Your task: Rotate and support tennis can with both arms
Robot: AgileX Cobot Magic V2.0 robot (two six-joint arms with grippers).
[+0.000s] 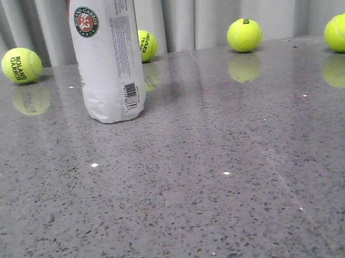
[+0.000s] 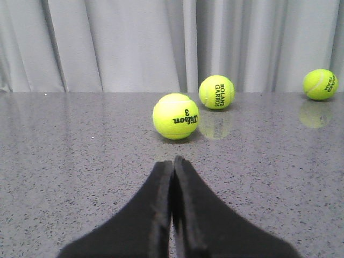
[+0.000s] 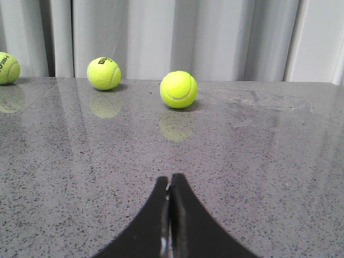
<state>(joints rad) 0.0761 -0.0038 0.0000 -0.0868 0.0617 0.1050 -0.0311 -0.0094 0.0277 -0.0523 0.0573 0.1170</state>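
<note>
In the front view the tall white plastic tennis can stands upright on the grey speckled stone table, left of centre and toward the back; its top is cut off by the frame edge, so only the round green Roland Garros emblem, small print, barcode and ribbed base show. Four yellow-green felt tennis balls lie along the back edge before the pale pleated curtain: one at far left, one half hidden behind the can, one right of centre, and one at far right. Neither arm appears in this view. The left wrist view shows the left claw with its two black pointed fingers pressed together, nothing between them, hovering over the table; ahead lie a ball marked Wilson 3, a Roland Garros ball just behind it, and a third well apart. The can is out of this view. The right wrist view shows the right claw likewise closed and empty, with one ball ahead, another farther off, and a third cut by the frame edge; again no can.
</note>
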